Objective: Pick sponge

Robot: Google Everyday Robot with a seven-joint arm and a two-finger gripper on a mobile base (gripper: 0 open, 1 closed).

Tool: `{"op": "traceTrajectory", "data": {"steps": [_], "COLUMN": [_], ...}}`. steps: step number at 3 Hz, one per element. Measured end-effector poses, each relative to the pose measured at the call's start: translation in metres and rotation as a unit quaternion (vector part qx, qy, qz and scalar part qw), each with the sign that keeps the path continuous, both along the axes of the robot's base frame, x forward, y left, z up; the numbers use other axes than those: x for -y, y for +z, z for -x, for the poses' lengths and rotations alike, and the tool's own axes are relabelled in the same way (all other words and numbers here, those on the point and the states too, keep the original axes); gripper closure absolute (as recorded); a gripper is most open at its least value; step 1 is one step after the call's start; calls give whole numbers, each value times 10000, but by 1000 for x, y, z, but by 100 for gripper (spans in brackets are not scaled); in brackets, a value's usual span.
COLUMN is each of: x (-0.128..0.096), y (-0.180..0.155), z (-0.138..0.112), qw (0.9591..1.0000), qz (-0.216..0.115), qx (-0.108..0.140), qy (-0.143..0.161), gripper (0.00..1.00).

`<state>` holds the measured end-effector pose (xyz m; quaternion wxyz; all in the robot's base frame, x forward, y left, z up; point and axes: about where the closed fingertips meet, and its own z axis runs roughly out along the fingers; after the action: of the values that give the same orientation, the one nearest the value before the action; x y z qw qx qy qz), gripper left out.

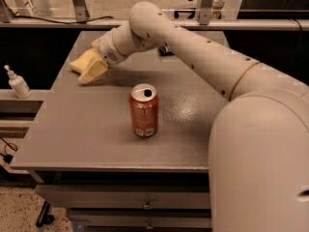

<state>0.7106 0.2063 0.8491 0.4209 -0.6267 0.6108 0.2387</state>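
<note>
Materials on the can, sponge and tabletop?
Can: metal, probably aluminium, shiny rim and top. Sponge: pale-yellow matte foam, seemingly. Tabletop: grey, speckled, slight sheen; laminate or painted metal, unclear. Gripper sits at the sponge, back left.

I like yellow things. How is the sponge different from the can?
The sponge is pale yellow; the can is orange-red. The sponge lies at the table's far left; the can stands upright mid-table. The gripper is at the sponge, away from the can. Both are on the table.

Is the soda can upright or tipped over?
Upright: the soda can stands on its base, top facing up. The pincer is at the sponge.
</note>
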Motion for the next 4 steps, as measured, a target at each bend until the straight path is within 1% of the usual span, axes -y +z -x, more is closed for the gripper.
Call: {"op": "traceTrajectory", "data": {"steps": [1,2,3,4], "x": [-2,-3,2,15], "y": [-2,2,9,26], "z": [-6,-8,-10,-8], "qw": [10000,9999,9998,9993], "qz": [-43,-73,-117,-149], "qx": [11,44,113,321], "qy": [-40,-55,-83,-76], "gripper": [42,64,88,100]}}
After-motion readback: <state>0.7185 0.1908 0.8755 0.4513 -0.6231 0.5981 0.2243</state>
